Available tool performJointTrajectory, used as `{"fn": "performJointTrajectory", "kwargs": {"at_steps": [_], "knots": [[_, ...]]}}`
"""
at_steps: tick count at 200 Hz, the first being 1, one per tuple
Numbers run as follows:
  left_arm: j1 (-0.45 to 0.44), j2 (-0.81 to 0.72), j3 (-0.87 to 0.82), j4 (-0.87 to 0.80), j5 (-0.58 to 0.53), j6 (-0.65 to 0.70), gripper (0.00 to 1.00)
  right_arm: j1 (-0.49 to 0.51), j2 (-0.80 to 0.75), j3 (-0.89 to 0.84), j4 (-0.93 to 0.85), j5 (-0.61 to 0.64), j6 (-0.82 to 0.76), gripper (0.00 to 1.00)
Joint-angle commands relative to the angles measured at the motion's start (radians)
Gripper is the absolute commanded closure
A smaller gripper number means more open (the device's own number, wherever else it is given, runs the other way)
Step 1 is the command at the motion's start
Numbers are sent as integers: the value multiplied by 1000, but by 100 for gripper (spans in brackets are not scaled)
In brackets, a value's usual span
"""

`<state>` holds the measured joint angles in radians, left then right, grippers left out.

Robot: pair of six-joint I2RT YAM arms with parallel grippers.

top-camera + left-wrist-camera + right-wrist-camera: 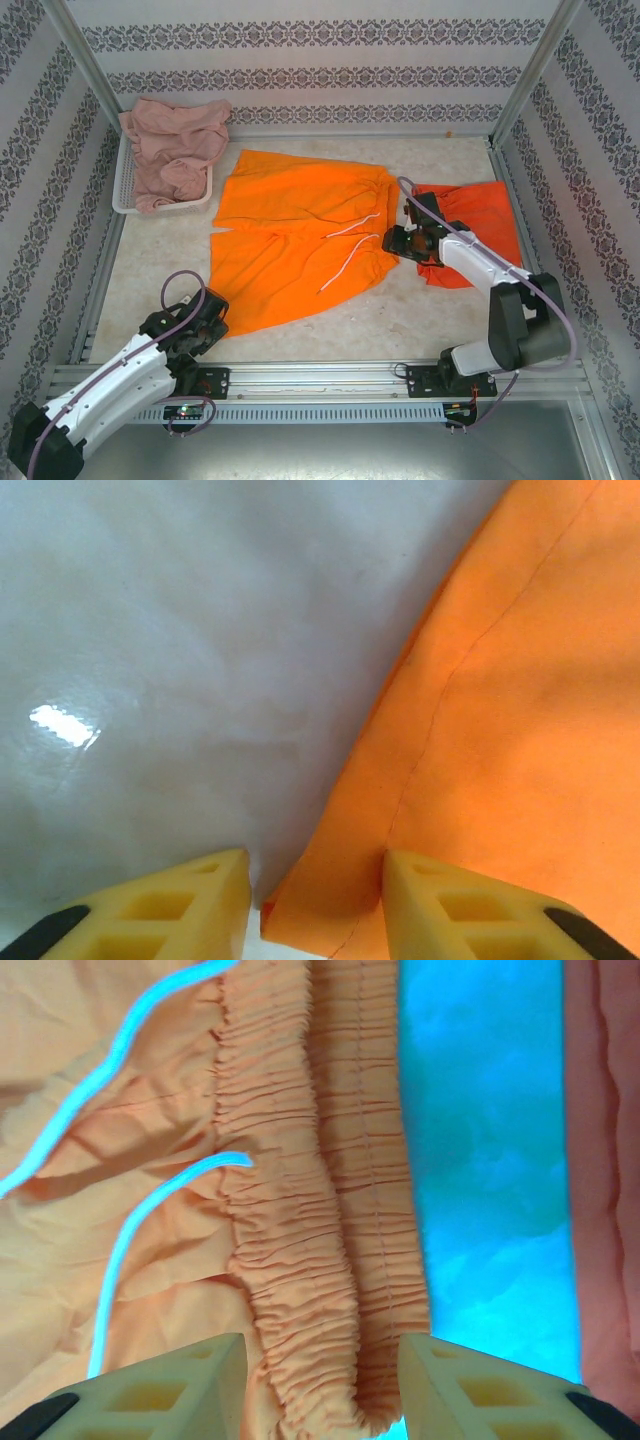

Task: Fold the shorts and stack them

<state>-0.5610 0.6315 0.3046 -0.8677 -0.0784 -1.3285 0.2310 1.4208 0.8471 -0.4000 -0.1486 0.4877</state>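
Note:
The bright orange shorts (300,235) lie spread flat mid-table, waistband to the right with white drawstrings (350,250). My left gripper (208,312) is down at their near left corner. In the left wrist view it (315,865) stands open astride the hem corner (330,900), the right finger touching the cloth and the left one apart from it. My right gripper (398,240) is at the waistband; in the right wrist view it (322,1345) is open with the gathered waistband (300,1210) between its fingers. The red-orange shorts (470,225) lie folded at the right. The pink shorts (170,150) are heaped in the basket.
A white mesh basket (125,195) sits at the back left by the wall. Patterned walls and metal posts enclose the table on three sides. A metal rail (320,375) runs along the near edge. Bare tabletop (150,260) shows left of the orange shorts.

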Motion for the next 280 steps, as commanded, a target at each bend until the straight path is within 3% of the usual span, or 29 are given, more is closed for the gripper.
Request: {"fn": "performJointTrajectory", "kwargs": {"at_steps": [1,67,102,123,179,200,229,280], "knots": [[2,9,14,111,-9,27,70,-7,-88,-21,-28,-8,-64,52],[3,14,33,223,-4,51,100,39,-303,-51,-8,-5,-297,32],[12,-7,147,99,-106,142,100,144,-379,-76,6,8,-537,23],[38,-11,249,21,-167,229,100,266,-379,-45,-94,52,-790,15],[162,-4,347,-5,-187,394,100,478,-160,13,-317,355,-1177,21],[222,-1,356,-1,-164,439,100,495,-84,-24,-267,448,-1259,23],[289,0,343,28,-108,469,100,496,-36,-77,-134,475,-1316,25],[326,5,311,70,-54,474,100,492,83,-85,23,527,-1393,33]]}}
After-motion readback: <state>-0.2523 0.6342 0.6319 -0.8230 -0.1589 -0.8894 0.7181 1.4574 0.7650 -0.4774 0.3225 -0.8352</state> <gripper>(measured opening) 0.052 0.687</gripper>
